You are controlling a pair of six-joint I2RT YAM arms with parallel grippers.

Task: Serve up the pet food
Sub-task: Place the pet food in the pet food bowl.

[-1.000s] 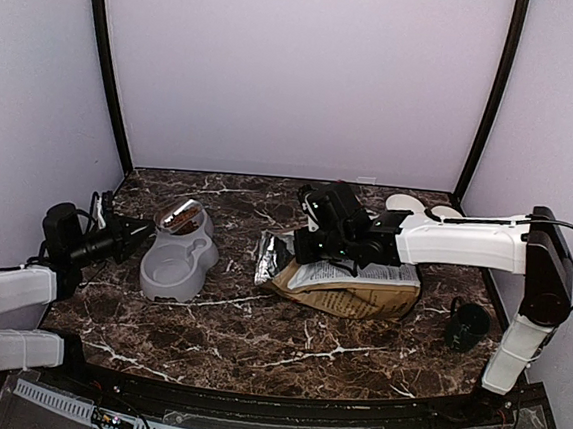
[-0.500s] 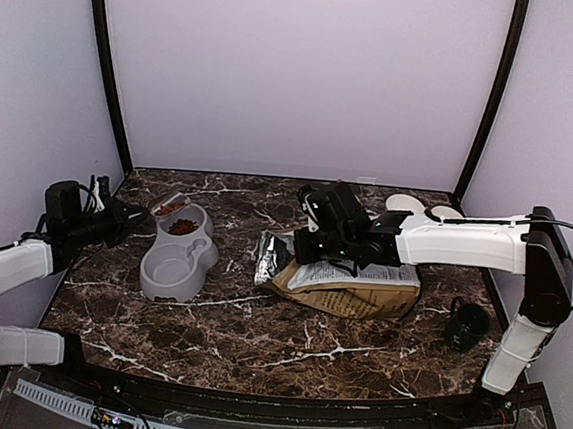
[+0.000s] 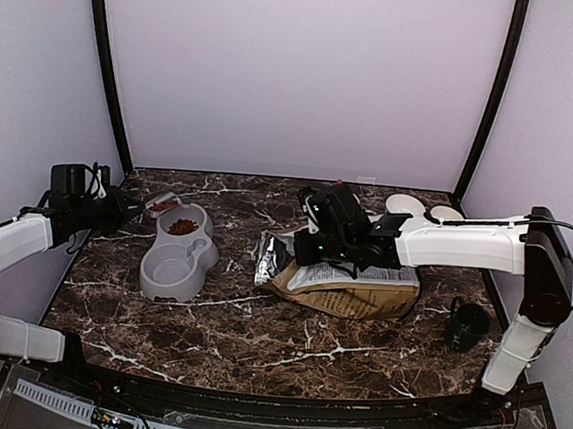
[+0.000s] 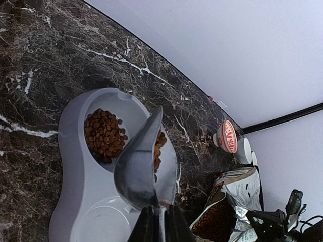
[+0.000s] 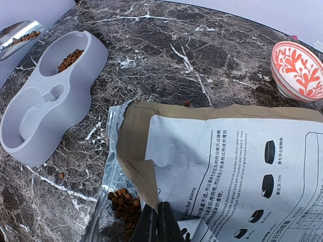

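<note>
My left hand (image 4: 160, 224) grasps a metal scoop (image 4: 139, 169) at the far end of the grey double bowl (image 4: 68, 151), whose far compartment holds pet food (image 4: 103, 136). My right hand (image 5: 157, 222) stays out of the serving, clenched tight at the open mouth of the bag (image 5: 227, 151).

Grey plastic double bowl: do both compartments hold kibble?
No, reddish-brown kibble pellets lie in one compartment of the grey plastic double bowl; the other is bare.

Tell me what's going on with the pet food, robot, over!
Left jaws shut on scoop, by bowl. Right jaws shut on bag edge. Kibble in bowl's far compartment, few bits in scoop. Nothing blocking.
</note>
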